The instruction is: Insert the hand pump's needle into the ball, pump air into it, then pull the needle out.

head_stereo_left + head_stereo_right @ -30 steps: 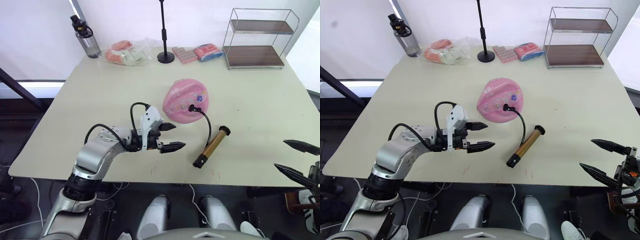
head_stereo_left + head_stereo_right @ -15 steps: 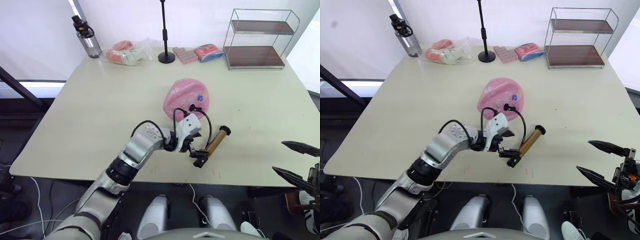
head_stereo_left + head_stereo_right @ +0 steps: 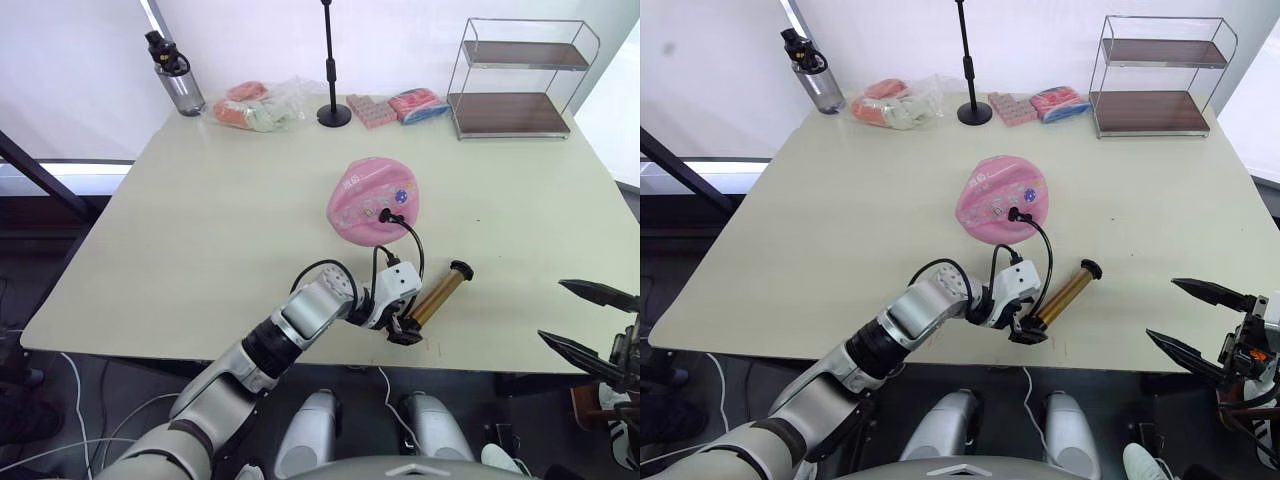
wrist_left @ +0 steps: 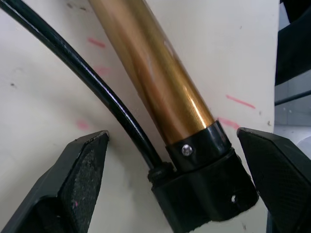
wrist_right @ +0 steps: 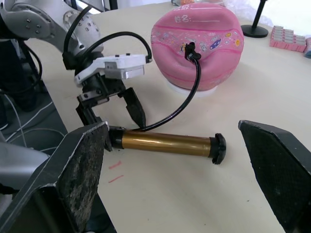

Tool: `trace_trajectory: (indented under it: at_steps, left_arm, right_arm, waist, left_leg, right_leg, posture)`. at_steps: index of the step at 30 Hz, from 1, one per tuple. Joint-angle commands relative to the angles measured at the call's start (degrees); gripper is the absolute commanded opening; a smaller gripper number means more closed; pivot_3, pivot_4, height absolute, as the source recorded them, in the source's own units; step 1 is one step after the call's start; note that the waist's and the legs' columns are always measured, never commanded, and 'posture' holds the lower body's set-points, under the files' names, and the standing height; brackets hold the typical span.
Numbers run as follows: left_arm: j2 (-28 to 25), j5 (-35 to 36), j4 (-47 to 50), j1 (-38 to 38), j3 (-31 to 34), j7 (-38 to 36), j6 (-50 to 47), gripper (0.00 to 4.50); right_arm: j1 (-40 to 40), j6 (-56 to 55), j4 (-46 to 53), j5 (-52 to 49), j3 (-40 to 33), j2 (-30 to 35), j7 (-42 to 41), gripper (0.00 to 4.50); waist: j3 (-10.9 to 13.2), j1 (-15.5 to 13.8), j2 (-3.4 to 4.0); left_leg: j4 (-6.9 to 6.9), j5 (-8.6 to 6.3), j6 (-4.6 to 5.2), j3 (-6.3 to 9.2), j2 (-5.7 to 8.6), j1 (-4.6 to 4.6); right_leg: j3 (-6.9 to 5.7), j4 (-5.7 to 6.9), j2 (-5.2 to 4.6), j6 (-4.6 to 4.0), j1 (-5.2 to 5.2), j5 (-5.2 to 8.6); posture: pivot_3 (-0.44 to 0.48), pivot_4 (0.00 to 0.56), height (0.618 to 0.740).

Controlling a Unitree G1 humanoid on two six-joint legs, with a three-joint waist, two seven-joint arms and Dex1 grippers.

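The ball point(image 3: 375, 198) sits a little right of centre in the left eye view, pink and somewhat flattened, on the pale table point(image 3: 200, 230). Below and to the right of it lies the hand pump point(image 3: 432, 296), its gold-bronze barrel running diagonally from a black cap at the lower left up to its black handle end at the upper right. A thin black hose point(image 3: 416, 243) curves from the pump's lower cap up to a black fitting seated on the ball's near face; the needle point(image 5: 189, 47) itself is hidden in that fitting, so only its black collar can be seen.

The left gripper point(image 3: 400, 322) is at the pump's lower black cap. In the left wrist view its two fingers point(image 4: 85, 167) are spread wide, one on each side of the cap and the hose root, apart from both and pinching nothing.

The right gripper point(image 3: 588, 320) hangs off the table's near right edge in the lower right of the frame, its fingers parted and holding nothing, well apart from the pump.

Along the far edge stand a dark water bottle point(image 3: 174, 75) at upper left, a clear bag point(image 3: 258, 105) with orange and pale items inside, a black stand point(image 3: 331, 68), some pink packets point(image 3: 392, 106), and a wire shelf rack point(image 3: 518, 78) at upper right with two wooden shelves.
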State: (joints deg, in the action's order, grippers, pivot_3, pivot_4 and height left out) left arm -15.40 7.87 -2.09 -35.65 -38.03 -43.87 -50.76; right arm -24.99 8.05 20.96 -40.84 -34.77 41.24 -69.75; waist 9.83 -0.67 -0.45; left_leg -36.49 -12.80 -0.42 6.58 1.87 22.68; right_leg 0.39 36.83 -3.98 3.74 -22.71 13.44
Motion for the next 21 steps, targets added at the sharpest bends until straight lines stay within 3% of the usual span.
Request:
trace_trajectory:
  at_steps: [1, 11, 14, 15, 16, 19, 21]
  left_arm:
    - [-0.2, -2.6, -0.8, -0.2, -0.4, 1.2, 0.6, 4.47]
    - [-1.8, -4.3, -0.2, 0.3, -0.7, 0.4, 1.2, 4.47]
    - [-1.8, -4.5, -0.2, 0.3, -0.5, 0.2, 1.2, 3.82]
    - [-1.8, -4.5, -0.3, 0.2, -0.3, 0.1, 1.2, 3.11]
    - [-2.0, -4.5, -0.1, 0.2, -0.1, 0.0, 1.2, 2.81]
    - [-2.5, -4.7, 0.5, 0.3, 0.1, -0.3, 1.2, 1.33]
    - [-3.1, -4.7, 1.3, 0.5, 0.3, -0.6, 1.4, 1.12]
  right_arm:
    - [-0.1, -1.0, 0.6, -0.6, -1.3, -0.2, -0.3, 4.5]
    - [1.1, -1.9, -1.0, -0.1, -0.6, -0.2, -1.1, 4.5]
    - [1.5, -2.2, -1.5, 0.2, -0.2, -0.3, -1.3, 4.5]
    - [1.6, -2.4, -1.7, 0.4, 0.0, -0.4, -1.4, 4.5]
    - [1.7, -2.6, -1.8, 0.5, 0.3, -0.5, -1.4, 4.5]
    - [2.1, -2.8, -1.9, 0.6, 0.8, -0.6, -1.4, 4.5]
    - [2.3, -2.9, -2.0, 0.7, 1.1, -0.7, -1.3, 4.5]
  waist:
    - [0.0, 0.0, 0.0]
    - [0.0, 0.1, 0.01]
    - [0.0, 0.1, 0.02]
    - [0.0, 0.1, 0.02]
    - [0.0, 0.1, 0.02]
    - [0.0, 0.0, 0.03]
    - [0.0, 0.1, 0.02]
  left_leg:
    - [-0.03, 0.0, 0.0, -0.01, 0.0, 0.0]
    - [-0.04, 0.0, 0.0, -0.05, 0.0, -0.02]
    - [-0.04, 0.0, 0.0, -0.05, 0.0, -0.03]
    - [-0.04, 0.0, 0.0, -0.05, 0.0, -0.03]
    - [-0.04, 0.0, 0.0, -0.05, 0.0, -0.03]
    - [-0.04, 0.0, 0.0, -0.05, 0.0, -0.02]
    - [-0.04, 0.0, 0.0, -0.05, 0.0, -0.01]
  right_leg:
    - [0.01, 0.0, 0.0, 0.0, 0.0, 0.0]
    - [0.06, 0.02, 0.01, 0.01, 0.0, -0.02]
    - [0.06, 0.02, 0.02, 0.01, 0.0, -0.02]
    - [0.06, 0.02, 0.02, 0.01, 0.0, -0.01]
    - [0.05, 0.02, 0.02, 0.01, 0.0, -0.01]
    - [0.06, 0.02, 0.02, 0.02, 0.0, -0.01]
    - [0.06, 0.02, 0.02, 0.02, 0.0, -0.02]
  posture:
    - [0.0, 0.15, 0.731]
    - [0.0, 0.15, 0.731]
    - [0.0, 0.15, 0.731]
    - [0.0, 0.15, 0.731]
    - [0.0, 0.15, 0.731]
    - [0.0, 0.15, 0.731]
    - [0.0, 0.15, 0.731]
